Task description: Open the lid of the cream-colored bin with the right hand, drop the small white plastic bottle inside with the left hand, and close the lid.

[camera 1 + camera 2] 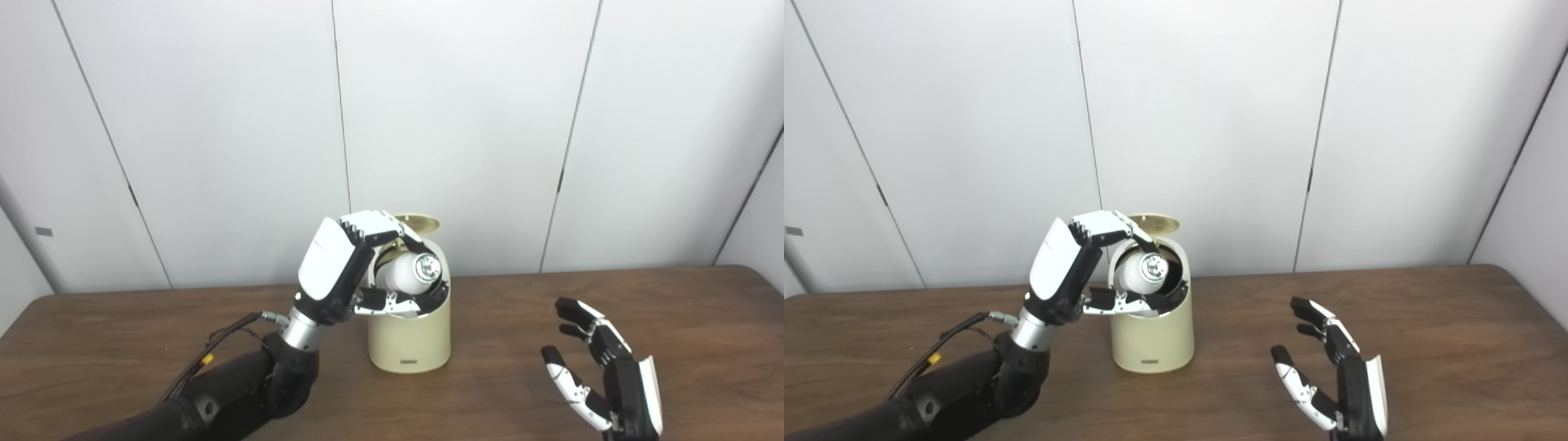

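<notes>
The cream-colored bin (pixel 409 337) stands mid-table with its round lid (pixel 422 223) tipped up and back, leaving the mouth uncovered. My left hand (pixel 343 263) is at the bin's mouth, shut on the small white plastic bottle (pixel 407 272). The bottle lies sideways in the opening, its base facing the camera. Fingers curl over the top of it and the thumb sits under it. My right hand (pixel 603 376) hovers low at the front right of the table, well clear of the bin, open with fingers spread and nothing in it.
The dark wooden table (pixel 520 306) runs across the view, with white wall panels (pixel 459 122) close behind the bin. My left forearm (pixel 202 401) with its cables crosses the table's front left.
</notes>
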